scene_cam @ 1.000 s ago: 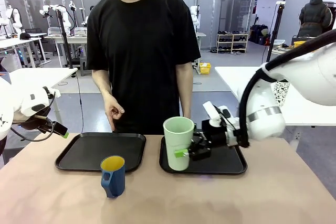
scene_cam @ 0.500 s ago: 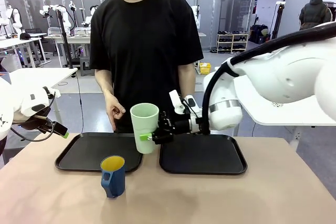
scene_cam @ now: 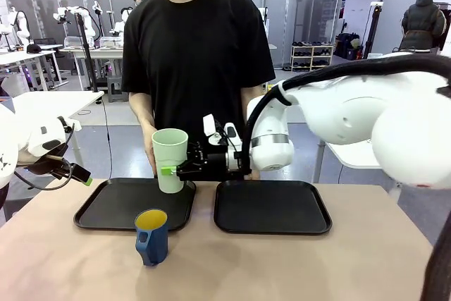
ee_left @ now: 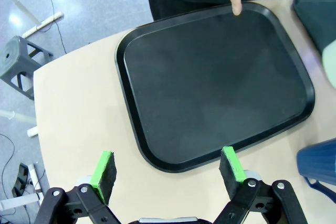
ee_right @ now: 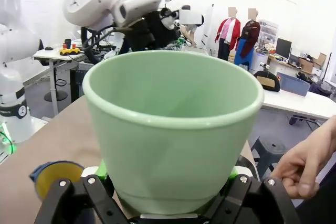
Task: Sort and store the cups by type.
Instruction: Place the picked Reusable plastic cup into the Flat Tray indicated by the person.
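Tumbler point(scene_cam: 170, 158), pale green, is clamped upright in the right gripper point(scene_cam: 172, 171) over the left tray's point(scene_cam: 106, 211) far right corner, partly hiding a person's hand point(ee_right: 304, 169); contact with the tray is unclear. Blue mug point(scene_cam: 151, 236) stands on the desk point(scene_cam: 282, 266) nearby; left gripper point(ee_left: 168, 157) gapes empty.

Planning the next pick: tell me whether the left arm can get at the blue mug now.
Probably yes: the left claw is open, and the blue mug stands alone on bare table before the left tray, nothing between.
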{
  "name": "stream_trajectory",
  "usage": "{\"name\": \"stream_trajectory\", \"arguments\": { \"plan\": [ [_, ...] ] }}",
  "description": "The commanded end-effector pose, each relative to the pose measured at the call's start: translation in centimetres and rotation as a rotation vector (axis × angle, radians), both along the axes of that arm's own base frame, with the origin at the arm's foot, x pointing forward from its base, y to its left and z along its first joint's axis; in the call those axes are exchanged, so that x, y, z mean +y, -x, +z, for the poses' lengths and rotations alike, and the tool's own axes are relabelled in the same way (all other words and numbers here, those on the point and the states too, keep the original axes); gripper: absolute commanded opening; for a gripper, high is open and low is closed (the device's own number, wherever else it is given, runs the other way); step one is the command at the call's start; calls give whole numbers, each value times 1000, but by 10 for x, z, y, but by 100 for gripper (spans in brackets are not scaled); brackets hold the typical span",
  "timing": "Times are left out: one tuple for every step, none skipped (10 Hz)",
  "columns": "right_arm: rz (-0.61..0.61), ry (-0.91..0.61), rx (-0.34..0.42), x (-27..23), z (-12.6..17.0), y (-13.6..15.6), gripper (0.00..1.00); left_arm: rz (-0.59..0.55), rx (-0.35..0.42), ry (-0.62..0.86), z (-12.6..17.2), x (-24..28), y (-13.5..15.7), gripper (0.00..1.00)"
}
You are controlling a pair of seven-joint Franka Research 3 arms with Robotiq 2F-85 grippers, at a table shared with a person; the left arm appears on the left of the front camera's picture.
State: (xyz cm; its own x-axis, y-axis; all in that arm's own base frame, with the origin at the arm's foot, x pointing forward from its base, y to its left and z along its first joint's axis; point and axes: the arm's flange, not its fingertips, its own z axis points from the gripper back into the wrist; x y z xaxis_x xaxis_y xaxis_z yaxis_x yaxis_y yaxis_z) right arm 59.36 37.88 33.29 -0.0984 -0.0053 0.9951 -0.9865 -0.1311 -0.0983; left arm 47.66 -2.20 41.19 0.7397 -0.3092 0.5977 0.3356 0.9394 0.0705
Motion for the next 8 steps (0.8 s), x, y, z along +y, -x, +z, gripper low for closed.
{"name": "stream_trajectory", "arguments": {
  "plan": [
    [-57,13,31,30,-6,-21,86,-1,-4,4,2,0,1,100],
    [-35,15,33,40,-11,-25,86,-1,-4,4,2,0,1,100],
    [-31,32,23,49,-17,-29,86,-1,-4,4,2,0,1,100],
    [-38,28,45,57,-23,-33,86,-1,-4,4,2,0,1,100],
    [-37,36,59,65,-31,-38,86,-1,-4,4,2,0,1,100],
    [-44,57,74,72,-40,-43,86,-1,-4,4,2,0,1,100],
    [-48,67,84,76,-49,-47,86,-1,-4,4,2,0,1,100],
    [-54,75,96,79,-57,-51,86,-1,-4,4,2,0,1,100]
  ]
}}
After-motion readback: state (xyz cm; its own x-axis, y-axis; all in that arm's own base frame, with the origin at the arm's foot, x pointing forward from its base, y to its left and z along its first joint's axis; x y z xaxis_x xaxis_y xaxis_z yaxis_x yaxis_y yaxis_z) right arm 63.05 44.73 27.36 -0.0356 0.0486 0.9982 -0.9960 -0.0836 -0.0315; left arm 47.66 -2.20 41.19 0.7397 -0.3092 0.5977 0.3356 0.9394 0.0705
